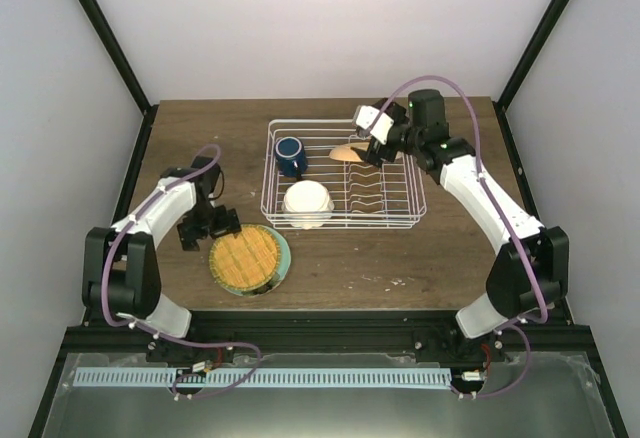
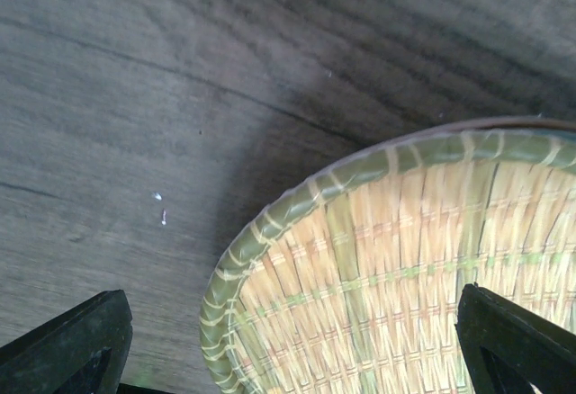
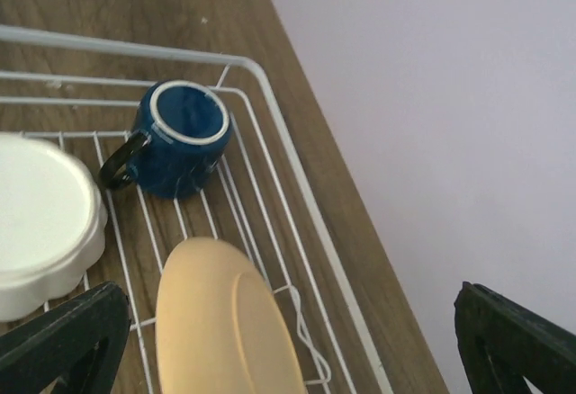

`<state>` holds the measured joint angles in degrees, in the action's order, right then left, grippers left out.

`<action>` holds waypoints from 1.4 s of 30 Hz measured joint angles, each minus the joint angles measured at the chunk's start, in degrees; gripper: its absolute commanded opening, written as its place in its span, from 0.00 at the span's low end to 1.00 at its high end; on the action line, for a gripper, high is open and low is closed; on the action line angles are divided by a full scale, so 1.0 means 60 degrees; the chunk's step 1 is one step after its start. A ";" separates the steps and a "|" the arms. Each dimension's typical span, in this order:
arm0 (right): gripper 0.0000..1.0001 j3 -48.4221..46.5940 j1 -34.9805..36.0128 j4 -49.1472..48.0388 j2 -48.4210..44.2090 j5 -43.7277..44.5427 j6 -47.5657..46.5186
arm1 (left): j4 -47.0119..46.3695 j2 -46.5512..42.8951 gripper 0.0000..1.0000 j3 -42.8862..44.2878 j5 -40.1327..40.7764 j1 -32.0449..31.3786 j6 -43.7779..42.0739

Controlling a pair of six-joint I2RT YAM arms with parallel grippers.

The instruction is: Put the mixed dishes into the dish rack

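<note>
The white wire dish rack (image 1: 400, 173) stands mid-table. In it are the dark blue mug (image 1: 291, 155), upside down, and the white scalloped dish (image 1: 307, 204). The orange-yellow plate (image 1: 347, 154) stands tilted on edge among the tines. My right gripper (image 1: 372, 150) is open above it. In the right wrist view the plate (image 3: 220, 322) lies between the wide-apart fingers (image 3: 58, 344), with the mug (image 3: 175, 147), the white dish (image 3: 40, 223) and the rack (image 3: 297, 205) beyond. The mint-green plate (image 1: 284, 258) lies in front of the rack, covered by a round woven mat (image 1: 245, 255). My left gripper (image 1: 210, 229) is open at its left edge.
In the left wrist view the woven mat (image 2: 405, 268) with its green rim fills the lower right, and my left gripper (image 2: 288, 362) straddles its edge over the bare wooden table (image 2: 135, 97). Black frame posts and white walls enclose the table (image 1: 450, 268).
</note>
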<state>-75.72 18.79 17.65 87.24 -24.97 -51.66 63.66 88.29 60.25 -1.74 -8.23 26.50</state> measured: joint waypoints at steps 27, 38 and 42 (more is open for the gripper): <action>1.00 -0.0474 0.0718 -0.0084 0.0452 -0.0160 0.0667 | -0.2368 -0.3650 0.74 -0.4244 -0.1796 0.0000 0.2069; 1.00 -0.0153 0.0878 -0.0160 0.0324 -0.0146 0.0579 | -0.2251 -0.4175 0.51 -0.4623 -0.1617 0.0018 0.2565; 1.00 -0.0153 0.0918 -0.0189 0.0321 -0.0087 0.0565 | -0.2138 -0.4175 0.39 -0.4626 -0.1508 0.0025 0.2608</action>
<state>-76.64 24.29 16.51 89.17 -25.50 -48.27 50.83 63.24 32.49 -10.79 -8.08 42.15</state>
